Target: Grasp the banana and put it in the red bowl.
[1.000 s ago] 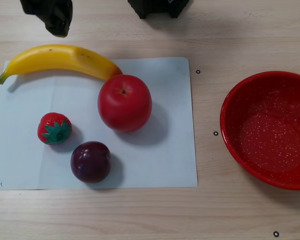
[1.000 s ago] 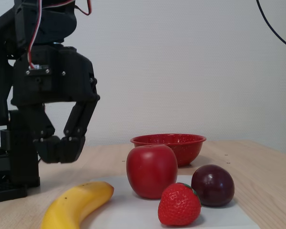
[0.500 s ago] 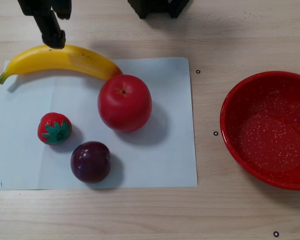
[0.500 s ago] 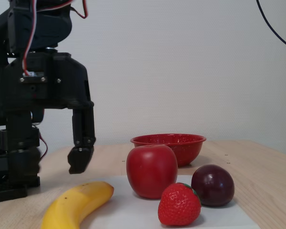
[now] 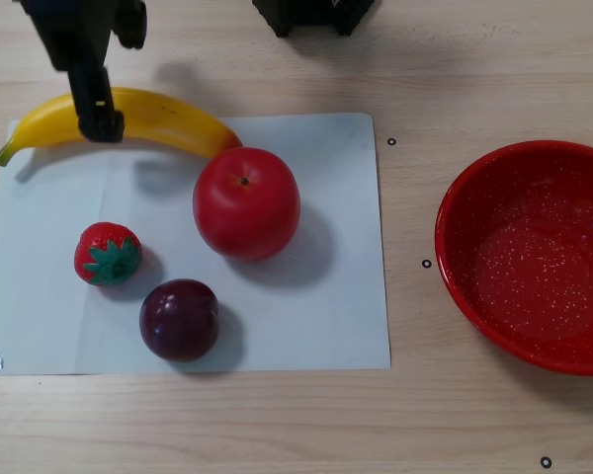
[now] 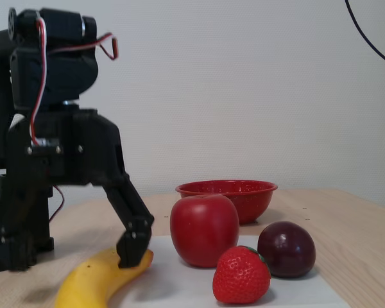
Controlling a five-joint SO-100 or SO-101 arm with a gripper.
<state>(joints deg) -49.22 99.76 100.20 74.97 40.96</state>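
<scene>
Grasp step: black two-finger tool (image 5: 99, 123) hovers above the long curved glossy yellow plastic banana (image 5: 168, 120) at far left of the worktop, grip still open; next, lift and carry right to the wide glossy red bowl (image 5: 455, 212).

Even, bright indoor light; both views fairly sharp.
Soft shadows fall right of the fruit toward the counter's right edge in the other view; glare glints inside the red bowl (image 5: 534, 257).

light wooden table (image 5: 474, 59) carries white sheet (image 5: 306, 326) and red bowl (image 5: 455, 237).
</scene>
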